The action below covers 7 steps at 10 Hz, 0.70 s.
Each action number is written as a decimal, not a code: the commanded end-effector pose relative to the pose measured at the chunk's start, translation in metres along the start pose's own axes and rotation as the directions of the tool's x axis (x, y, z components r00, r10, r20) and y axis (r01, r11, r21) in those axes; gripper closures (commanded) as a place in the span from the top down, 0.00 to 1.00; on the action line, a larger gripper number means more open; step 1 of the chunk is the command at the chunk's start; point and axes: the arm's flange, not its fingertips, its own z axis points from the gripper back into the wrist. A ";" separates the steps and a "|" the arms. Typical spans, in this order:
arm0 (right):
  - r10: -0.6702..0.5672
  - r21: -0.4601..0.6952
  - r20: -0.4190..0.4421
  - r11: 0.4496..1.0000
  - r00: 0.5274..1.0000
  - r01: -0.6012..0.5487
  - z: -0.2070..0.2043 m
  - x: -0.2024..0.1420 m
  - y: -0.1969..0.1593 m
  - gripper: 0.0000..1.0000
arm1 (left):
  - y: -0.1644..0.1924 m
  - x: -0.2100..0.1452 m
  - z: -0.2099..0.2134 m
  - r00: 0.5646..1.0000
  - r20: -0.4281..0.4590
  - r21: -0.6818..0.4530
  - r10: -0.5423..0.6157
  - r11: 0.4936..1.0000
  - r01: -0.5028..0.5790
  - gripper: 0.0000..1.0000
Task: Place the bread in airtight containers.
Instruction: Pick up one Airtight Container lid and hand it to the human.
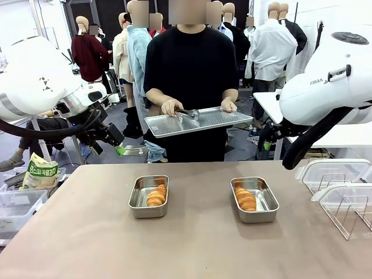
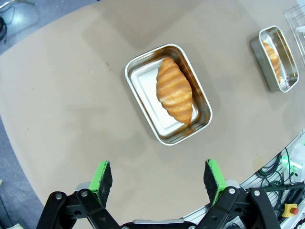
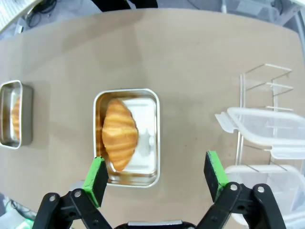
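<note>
The brown surface (image 1: 192, 250) is wide and mostly bare. In the middle of the front view sit two shiny steel pans, well apart and both open on top. The left pan (image 1: 139, 200) holds the left croissant (image 1: 156, 195), which lies against the pan's right wall. The right pan (image 1: 264, 200) holds the right croissant (image 1: 246, 199), nearer its left wall.

There is lots of bare room between the pans and along the bottom of the frame. At the right edge stand clear plastic lids in a wire rack (image 1: 349, 215). A yellow-green bag (image 1: 39, 173) sits off the left edge.

Past the far edge a person in black (image 1: 192, 64) holds a flat steel tray (image 1: 197, 123) with tongs (image 1: 189, 112) on it.

In the left wrist view the left hand (image 2: 159, 174) is spread wide with nothing in it, over bare surface near the rounded edge. In the right wrist view the right hand (image 3: 156, 167) is spread wide too, holding nothing, right over the near end of the right pan.
</note>
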 end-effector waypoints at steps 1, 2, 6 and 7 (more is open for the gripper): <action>0.003 -0.006 0.014 1.000 1.000 -0.003 0.005 0.004 0.004 1.00 | 0.000 0.001 0.001 1.000 0.003 0.000 0.001 1.000 -0.001 1.00; 0.003 -0.006 0.014 1.000 1.000 -0.003 0.005 0.004 0.004 1.00 | 0.000 0.001 0.001 1.000 0.003 0.000 0.001 1.000 -0.001 1.00; 0.003 -0.006 0.014 1.000 1.000 -0.003 0.005 0.004 0.004 1.00 | 0.000 0.001 0.001 1.000 0.003 0.000 0.001 1.000 -0.001 1.00; 0.003 -0.006 0.014 1.000 1.000 -0.003 0.005 0.004 0.004 1.00 | 0.000 0.001 0.001 1.000 0.003 0.000 0.001 1.000 -0.001 1.00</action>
